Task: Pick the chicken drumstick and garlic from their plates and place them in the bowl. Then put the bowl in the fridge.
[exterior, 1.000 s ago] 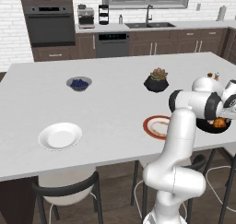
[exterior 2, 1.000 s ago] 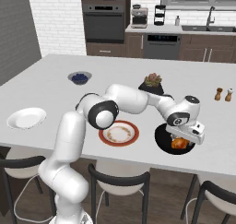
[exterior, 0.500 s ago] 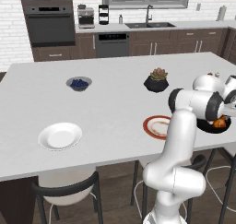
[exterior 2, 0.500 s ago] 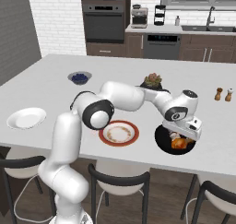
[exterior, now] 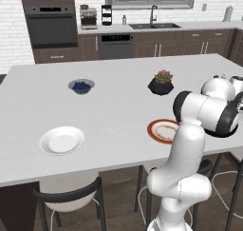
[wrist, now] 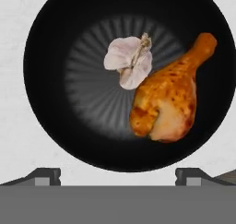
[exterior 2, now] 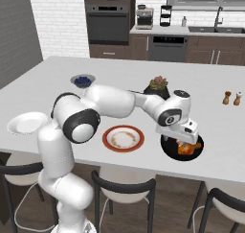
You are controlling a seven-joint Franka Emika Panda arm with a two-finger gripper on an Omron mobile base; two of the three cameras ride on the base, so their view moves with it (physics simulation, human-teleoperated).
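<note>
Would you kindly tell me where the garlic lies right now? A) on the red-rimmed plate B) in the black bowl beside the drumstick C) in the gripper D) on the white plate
B: the hand view shows the garlic inside the black bowl, touching the drumstick.

We see a home kitchen — a built-in oven [exterior: 51,28] in dark wood cabinets [exterior: 156,44], a sink with faucet [exterior: 153,22], a coffee maker [exterior 2: 144,18], white brick wall — and stools [exterior 2: 122,193] along the island counter's [exterior: 114,106] near edge.

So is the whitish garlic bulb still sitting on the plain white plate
No, the whitish garlic bulb lies inside the round glossy black bowl, touching the orange-brown chicken drumstick.
</note>
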